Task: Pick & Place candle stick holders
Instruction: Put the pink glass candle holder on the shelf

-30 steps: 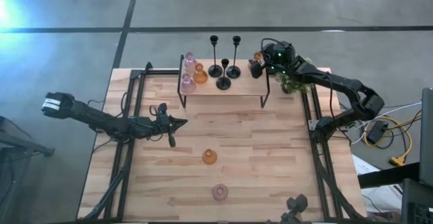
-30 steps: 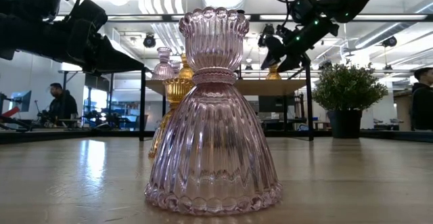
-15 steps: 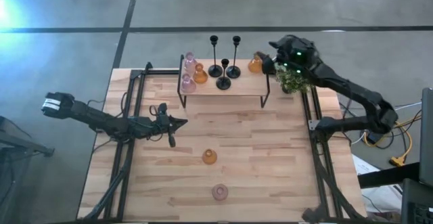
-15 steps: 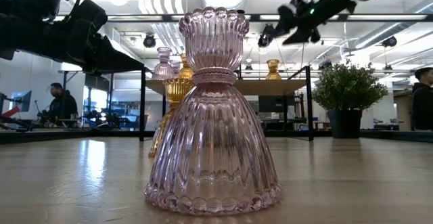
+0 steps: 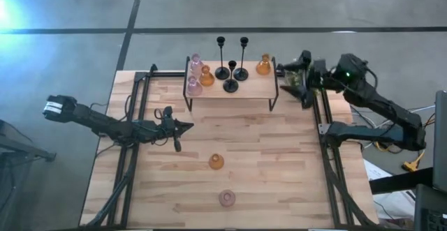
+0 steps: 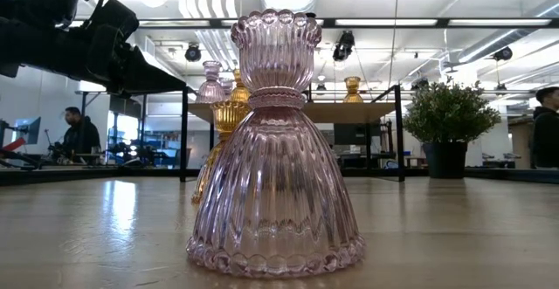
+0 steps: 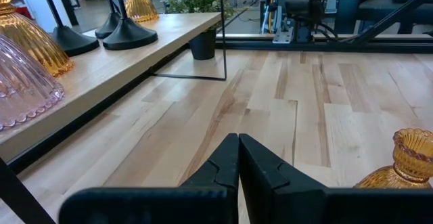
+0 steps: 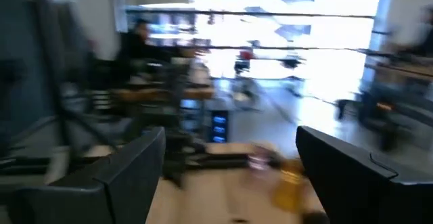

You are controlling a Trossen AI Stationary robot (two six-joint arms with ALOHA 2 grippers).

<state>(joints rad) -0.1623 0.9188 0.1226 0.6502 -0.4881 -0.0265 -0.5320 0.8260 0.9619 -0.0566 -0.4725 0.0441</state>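
A low wooden shelf [image 5: 230, 95] at the table's far side carries two pink glass holders [image 5: 194, 86], an amber one [image 5: 207, 75], three black stemmed holders [image 5: 231, 84] and, at its right end, another amber holder [image 5: 263, 65]. An amber holder [image 5: 216, 162] and a pink holder [image 5: 227, 197] stand on their bases on the table, toward the near edge. My right gripper [image 5: 299, 77] is open and empty, in the air just right of the shelf's right end. My left gripper [image 5: 183, 126] is shut and empty, left of the table's middle.
A small green plant in a dark pot [image 5: 296, 86] stands right of the shelf, under my right gripper. Black rails [image 5: 328, 161] run along the table's left and right sides. People sit in the room behind [image 6: 80, 136].
My right gripper has moved away from the amber holder at the shelf's right end, risen, and drawn back toward the table's right edge. The amber holder stays upright on the shelf.
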